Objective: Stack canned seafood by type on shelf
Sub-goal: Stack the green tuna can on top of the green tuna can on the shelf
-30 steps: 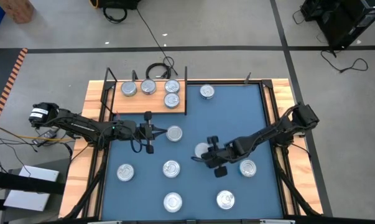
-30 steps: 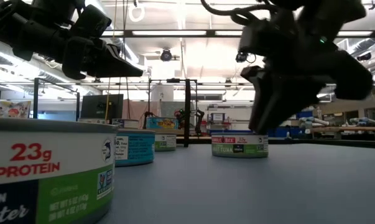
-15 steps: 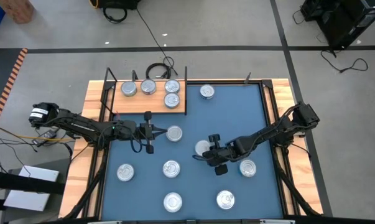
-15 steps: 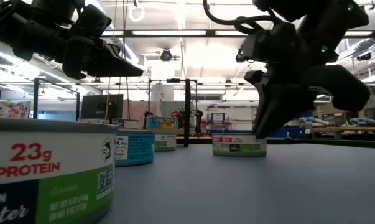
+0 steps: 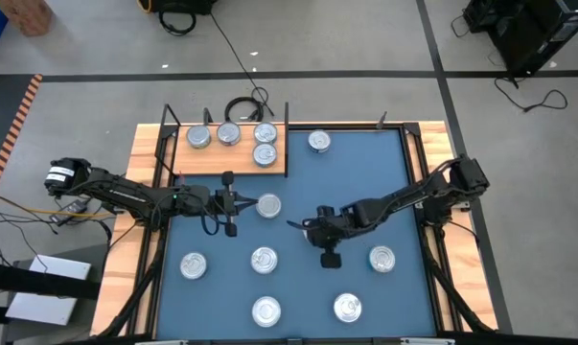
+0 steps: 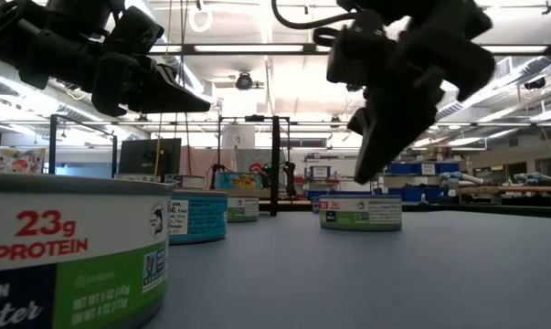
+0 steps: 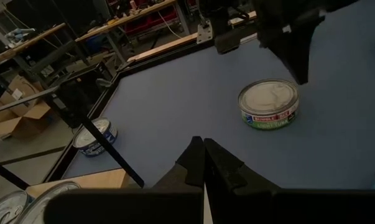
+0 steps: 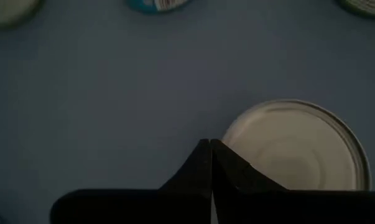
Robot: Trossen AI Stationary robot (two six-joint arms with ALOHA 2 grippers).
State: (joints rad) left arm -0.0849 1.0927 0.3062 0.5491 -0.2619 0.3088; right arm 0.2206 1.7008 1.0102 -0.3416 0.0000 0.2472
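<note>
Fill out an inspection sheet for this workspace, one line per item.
Surface: blue mat on a wooden table.
Job's things: four tins on the shelf; eight more on the mat.
Clutter: nothing seen.
Grippers: left gripper shut, empty, beside a tin; right gripper shut, empty, above a tin.
Cables: black coil behind the shelf; cords on the floor.
Surroundings: grey floor, workshop benches beyond.

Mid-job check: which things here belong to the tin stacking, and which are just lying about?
Job:
- tins on the blue mat, e.g. one by the left gripper
- four tins on the shelf
- right gripper, shut, empty

Lying about:
- coiled black cable behind the shelf
- floor cables
</note>
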